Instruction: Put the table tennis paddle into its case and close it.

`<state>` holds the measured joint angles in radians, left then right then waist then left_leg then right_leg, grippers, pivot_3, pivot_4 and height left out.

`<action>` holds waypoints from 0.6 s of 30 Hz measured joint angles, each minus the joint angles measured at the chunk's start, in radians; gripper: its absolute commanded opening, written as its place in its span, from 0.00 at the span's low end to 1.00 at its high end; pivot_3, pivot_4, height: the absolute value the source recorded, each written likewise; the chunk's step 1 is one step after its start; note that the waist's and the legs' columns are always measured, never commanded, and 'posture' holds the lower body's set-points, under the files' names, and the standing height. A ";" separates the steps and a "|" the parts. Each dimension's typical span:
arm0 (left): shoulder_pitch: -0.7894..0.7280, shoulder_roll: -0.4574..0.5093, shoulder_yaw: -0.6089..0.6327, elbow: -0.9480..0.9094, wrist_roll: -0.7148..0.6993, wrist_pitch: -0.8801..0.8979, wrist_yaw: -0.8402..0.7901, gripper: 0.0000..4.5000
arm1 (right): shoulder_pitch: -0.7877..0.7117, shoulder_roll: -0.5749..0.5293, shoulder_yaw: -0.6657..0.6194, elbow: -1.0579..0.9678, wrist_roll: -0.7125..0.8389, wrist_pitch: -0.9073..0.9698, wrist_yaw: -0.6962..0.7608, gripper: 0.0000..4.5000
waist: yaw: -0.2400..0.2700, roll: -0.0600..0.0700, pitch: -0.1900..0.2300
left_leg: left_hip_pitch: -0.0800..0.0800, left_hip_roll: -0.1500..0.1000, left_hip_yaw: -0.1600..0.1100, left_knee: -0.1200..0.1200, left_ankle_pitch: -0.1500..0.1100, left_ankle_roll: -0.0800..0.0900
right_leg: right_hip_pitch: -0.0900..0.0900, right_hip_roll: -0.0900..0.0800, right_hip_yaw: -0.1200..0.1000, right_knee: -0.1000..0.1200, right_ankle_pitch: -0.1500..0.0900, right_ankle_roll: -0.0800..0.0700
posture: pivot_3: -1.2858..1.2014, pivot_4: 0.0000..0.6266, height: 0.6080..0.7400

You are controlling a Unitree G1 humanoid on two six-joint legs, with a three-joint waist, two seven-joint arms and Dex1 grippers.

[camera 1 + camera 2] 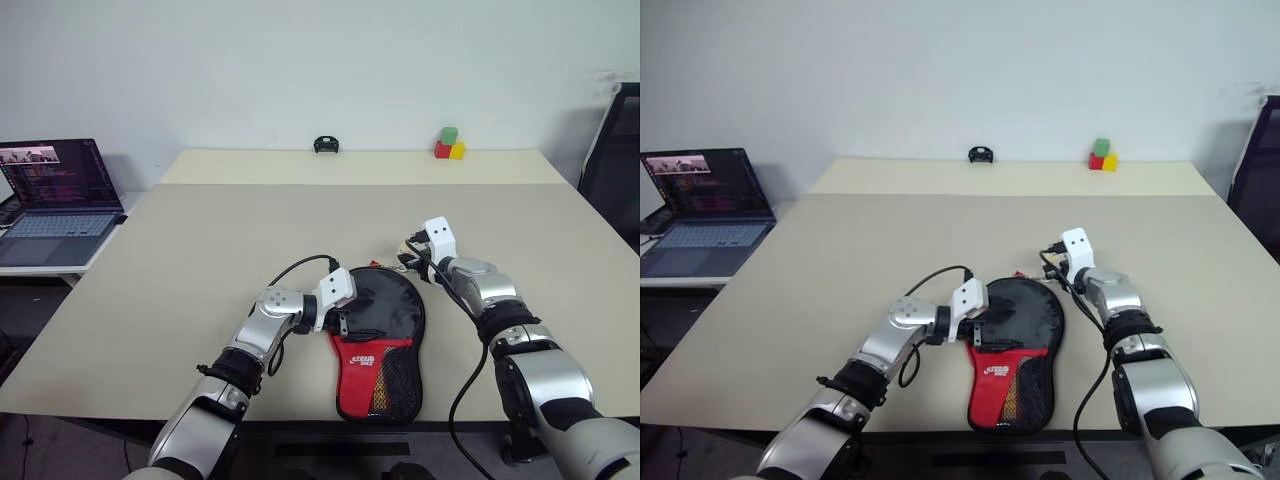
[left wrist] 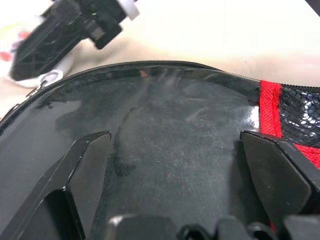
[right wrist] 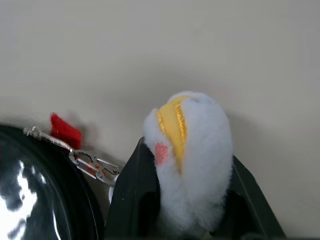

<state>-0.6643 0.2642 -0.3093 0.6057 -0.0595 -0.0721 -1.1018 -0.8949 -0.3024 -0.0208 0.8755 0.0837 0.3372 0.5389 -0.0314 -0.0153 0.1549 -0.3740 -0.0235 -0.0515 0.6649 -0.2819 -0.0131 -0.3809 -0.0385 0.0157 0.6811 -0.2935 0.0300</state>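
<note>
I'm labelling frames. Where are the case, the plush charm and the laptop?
case (image 1: 377, 375): left eye view, red panel.
plush charm (image 3: 192, 155): right wrist view, white fluffy body.
laptop (image 1: 55, 175): left eye view, screen.

Quick count of what's out here: one case (image 1: 378, 340) lying on the table (image 1: 200, 250), and one fluffy white-yellow charm (image 3: 192, 160) clipped to it by a little metal chain (image 3: 92, 165). Three small blocks (image 1: 449, 144) at the far edge: one green, one red, one yellow. One small black gadget (image 1: 326, 145) back there too. One open laptop (image 1: 58, 200) off to the side. Two robot arms over the table.
</note>
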 measured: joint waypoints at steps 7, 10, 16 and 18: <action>-0.022 -0.004 -0.007 0.069 0.000 -0.051 0.001 1.00 | 0.168 -0.054 0.001 -0.309 0.021 0.145 0.004 0.15 | 0.000 0.000 -0.001 | 0.011 0.000 0.000 -0.002 0.000 0.000 | 0.011 0.000 0.000 -0.001 0.000 0.000 | 0.52 0.24 1.00; -0.027 -0.006 -0.010 0.080 0.000 -0.067 0.000 1.00 | 0.241 -0.090 0.000 -0.446 0.038 0.216 0.007 0.15 | 0.001 0.001 -0.001 | 0.011 0.000 -0.001 -0.002 0.000 0.000 | 0.011 0.000 0.000 -0.001 0.000 0.000 | 0.52 0.24 1.00; -0.028 -0.010 -0.014 0.090 0.000 -0.071 -0.001 1.00 | 0.428 -0.165 -0.045 -0.749 0.105 0.404 0.008 0.15 | 0.004 0.001 -0.002 | 0.011 0.000 -0.001 -0.002 0.000 0.000 | 0.012 0.000 -0.001 -0.001 -0.001 0.001 | 0.52 0.24 1.00; -0.027 -0.012 -0.014 0.091 0.000 -0.071 -0.001 1.00 | 0.503 -0.177 -0.071 -0.861 0.137 0.467 0.004 0.15 | 0.006 0.001 -0.003 | 0.011 0.000 -0.002 -0.002 0.000 0.000 | 0.012 0.000 -0.001 -0.002 -0.001 0.001 | 0.52 0.24 1.00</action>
<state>-0.6910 0.2525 -0.3237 0.6964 -0.0592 -0.1435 -1.1025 -0.3914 -0.4794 -0.0918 0.0149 0.2205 0.8047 0.5434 -0.0258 -0.0145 0.1520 -0.3634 -0.0237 -0.0536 0.6626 -0.2820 -0.0129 -0.3692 -0.0381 0.0143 0.6792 -0.2942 0.0310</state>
